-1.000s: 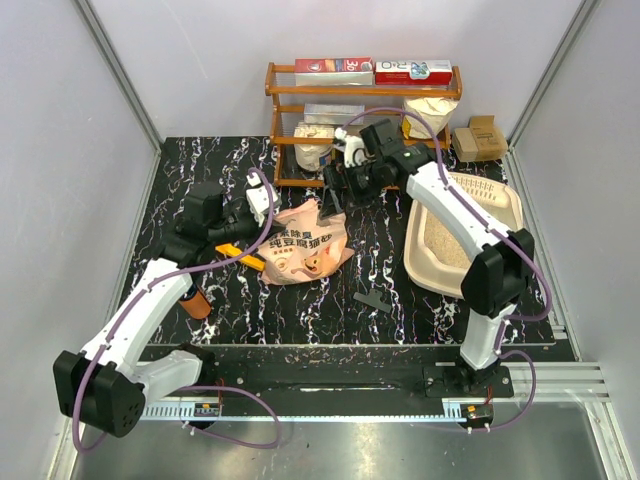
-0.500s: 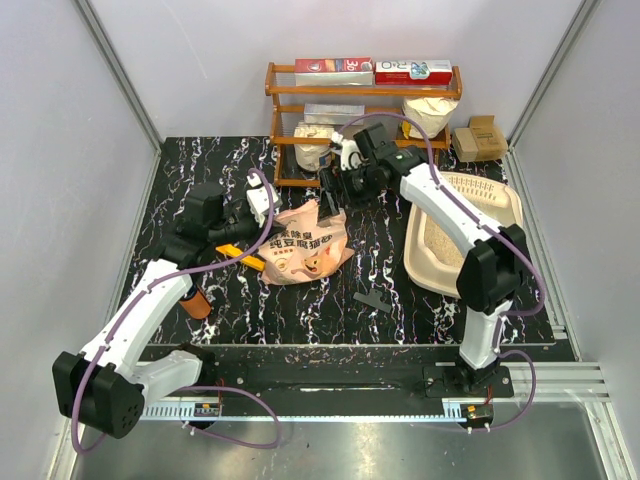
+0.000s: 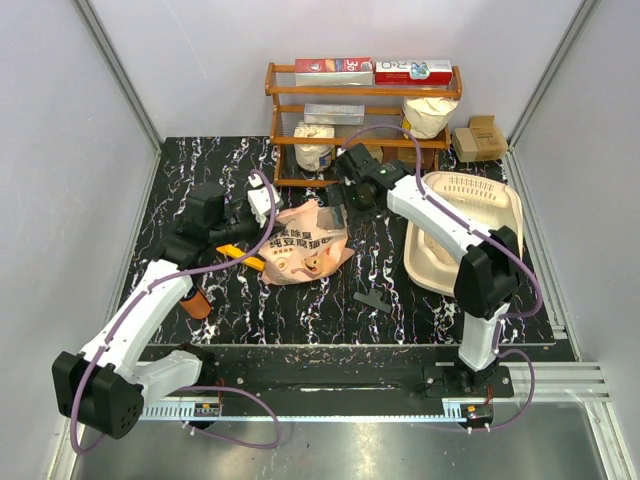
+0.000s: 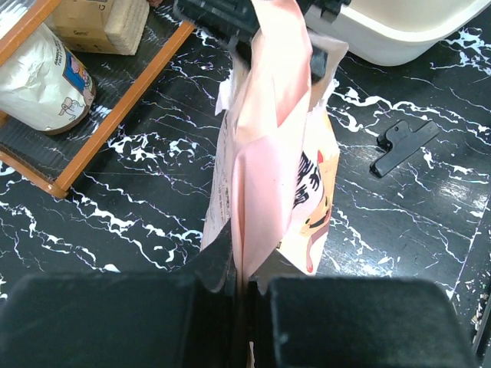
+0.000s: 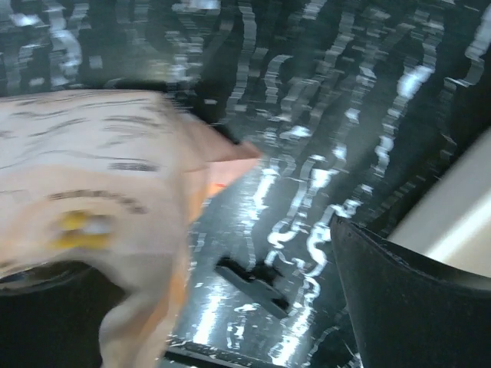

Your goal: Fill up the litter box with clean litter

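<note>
Edge of litter bag [image 4: 276, 153] sits clenched in left pincer [image 4: 244, 285], right pincer [image 3: 332, 205] spread wide at its far corner

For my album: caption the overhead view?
Left gripper pinches the pink litter bag; open right gripper at its top, litter box alongside.
</note>
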Controlling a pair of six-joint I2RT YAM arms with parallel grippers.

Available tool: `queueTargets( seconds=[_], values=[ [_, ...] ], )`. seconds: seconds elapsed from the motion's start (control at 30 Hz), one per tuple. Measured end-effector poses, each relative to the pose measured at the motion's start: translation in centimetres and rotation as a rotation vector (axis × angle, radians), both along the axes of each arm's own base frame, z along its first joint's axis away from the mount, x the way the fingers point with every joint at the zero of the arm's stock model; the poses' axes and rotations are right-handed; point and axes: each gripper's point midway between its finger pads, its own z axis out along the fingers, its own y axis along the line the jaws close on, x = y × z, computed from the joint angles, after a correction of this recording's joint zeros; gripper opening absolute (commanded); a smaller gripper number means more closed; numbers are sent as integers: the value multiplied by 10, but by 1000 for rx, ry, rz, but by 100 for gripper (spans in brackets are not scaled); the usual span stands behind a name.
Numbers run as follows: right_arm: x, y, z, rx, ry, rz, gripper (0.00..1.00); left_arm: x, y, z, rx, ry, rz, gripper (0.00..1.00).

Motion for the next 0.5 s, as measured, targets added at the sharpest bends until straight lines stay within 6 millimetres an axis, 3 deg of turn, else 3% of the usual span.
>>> queueTargets(
  seconds=[0.07, 0.17, 0.2, 0.3, 0.33, 0.37, 0.5],
  values=[
    [1, -22, -2, -59, -5, -60, 96, 1, 1, 0, 7, -8, 3, 0],
    [7, -41, 3, -61, -1, -110, 66, 3, 1, 1, 19, -33, -3, 0],
    [7, -40, 5, -55, 0, -97, 46, 3, 0, 1, 22, -40, -9, 0],
    [-2, -18, 12, 48, 44, -8, 26, 2, -5, 1, 29, -58, -35, 0],
    [-5, -12, 13, 70, 55, 24, 7, 3, -5, 0, 34, -64, -39, 0],
    [-7, -8, 16, 90, 62, 46, 0, 6, -6, 0, 38, -72, -40, 0],
    [-6, 2, 24, 138, 65, 106, 0, 25, -7, 2, 71, -109, -36, 0]
  ],
)
